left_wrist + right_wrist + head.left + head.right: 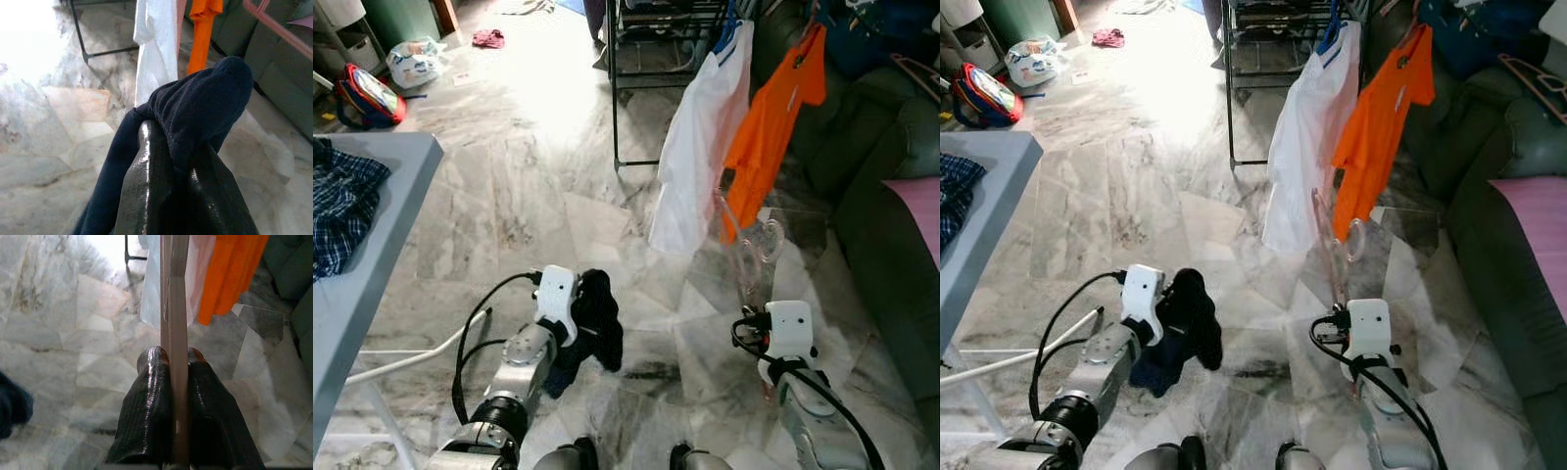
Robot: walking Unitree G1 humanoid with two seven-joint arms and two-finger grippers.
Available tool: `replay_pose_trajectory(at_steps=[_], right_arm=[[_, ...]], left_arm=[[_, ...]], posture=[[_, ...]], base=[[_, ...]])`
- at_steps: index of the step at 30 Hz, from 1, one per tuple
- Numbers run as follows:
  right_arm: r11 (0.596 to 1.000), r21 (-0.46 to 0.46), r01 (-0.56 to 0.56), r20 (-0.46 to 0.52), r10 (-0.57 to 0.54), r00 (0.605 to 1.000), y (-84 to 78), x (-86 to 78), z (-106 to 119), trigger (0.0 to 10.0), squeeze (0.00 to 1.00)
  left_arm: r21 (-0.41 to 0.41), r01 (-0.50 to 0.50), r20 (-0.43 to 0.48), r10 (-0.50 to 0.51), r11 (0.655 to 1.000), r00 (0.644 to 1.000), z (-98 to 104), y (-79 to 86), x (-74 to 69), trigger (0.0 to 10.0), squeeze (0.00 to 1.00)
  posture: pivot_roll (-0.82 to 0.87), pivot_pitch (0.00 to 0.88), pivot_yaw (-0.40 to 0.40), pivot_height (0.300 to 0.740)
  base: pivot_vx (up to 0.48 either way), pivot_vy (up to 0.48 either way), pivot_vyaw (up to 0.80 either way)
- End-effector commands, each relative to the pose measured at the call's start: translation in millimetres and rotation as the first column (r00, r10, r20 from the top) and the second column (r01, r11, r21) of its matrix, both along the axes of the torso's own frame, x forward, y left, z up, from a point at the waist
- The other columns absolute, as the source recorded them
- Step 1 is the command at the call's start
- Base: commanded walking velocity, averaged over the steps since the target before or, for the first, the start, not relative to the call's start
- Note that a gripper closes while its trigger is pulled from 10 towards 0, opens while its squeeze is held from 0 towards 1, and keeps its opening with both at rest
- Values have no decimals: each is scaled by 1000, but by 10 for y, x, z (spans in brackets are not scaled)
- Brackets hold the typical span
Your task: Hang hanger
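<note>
hanger [751,257]: thin pale pink, near see-through plastic; stood up from right end effector [177,363] toward the rack, hook end just short of the hanging clothes
hanger handling: judged light and stiff but springy, smooth so it could twist or slip in a pinch; grip sat low on one straight bar, which left the hook free for the rail, seemed the right place to hold
right end effector: clenched on hanger, both fingers [147,406] pressed flat on either side of the bar
left end effector [183,169]: clenched on dark navy garment [592,331], cloth bunched over the tips and drooping below
garment handling: soft, limp, light, judged unlikely to slip while draped
rack [658,59]: black metal frame on marble floor [529,186], white shirt [700,147] and orange shirt [771,122] hung on it, touching side by side
hidden: rail top cut off by the frame edge, so free space for the hook could not be judged; hanger outline washed out against floor and shirts, full shape hard to trace; hook blurred
other: grey bench [362,245] at robot's left with plaid cloth [340,201] on it; dark green sofa [891,196] at right
</note>
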State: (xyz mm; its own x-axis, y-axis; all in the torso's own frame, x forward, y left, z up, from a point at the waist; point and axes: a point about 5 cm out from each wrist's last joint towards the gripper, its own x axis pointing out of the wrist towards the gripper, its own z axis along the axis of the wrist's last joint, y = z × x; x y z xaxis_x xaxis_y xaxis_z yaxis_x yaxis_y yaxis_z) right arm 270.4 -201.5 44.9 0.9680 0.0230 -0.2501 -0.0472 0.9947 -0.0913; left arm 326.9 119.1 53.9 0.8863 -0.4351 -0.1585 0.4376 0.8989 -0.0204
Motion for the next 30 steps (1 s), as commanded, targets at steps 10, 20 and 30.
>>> replay_pose_trajectory(at_steps=[10, 20, 30], right_arm=[[999, 0, -34, 7, 34, 999, 51, -6, 24, 10000, 0], [970, -4, -245, -41, 244, 969, 124, -149, 69, 10000, 0], [927, 31, -374, -113, 375, 920, -229, -353, 244, 10000, 0]], left_arm=[[-13, 38, 56, -37, 999, 998, 111, -40, 44, 10000, 0], [15, 80, 151, -81, 997, 985, 227, -106, 62, 10000, 0], [134, 44, 259, -78, 990, 963, 505, -102, 253, 10000, 0]], posture=[[-76, 239, 46, 740], [-70, 258, 49, 740], [-75, 272, 77, 740]], base=[[0, 0, 0], [0, 0, 0], [0, 0, 0]])
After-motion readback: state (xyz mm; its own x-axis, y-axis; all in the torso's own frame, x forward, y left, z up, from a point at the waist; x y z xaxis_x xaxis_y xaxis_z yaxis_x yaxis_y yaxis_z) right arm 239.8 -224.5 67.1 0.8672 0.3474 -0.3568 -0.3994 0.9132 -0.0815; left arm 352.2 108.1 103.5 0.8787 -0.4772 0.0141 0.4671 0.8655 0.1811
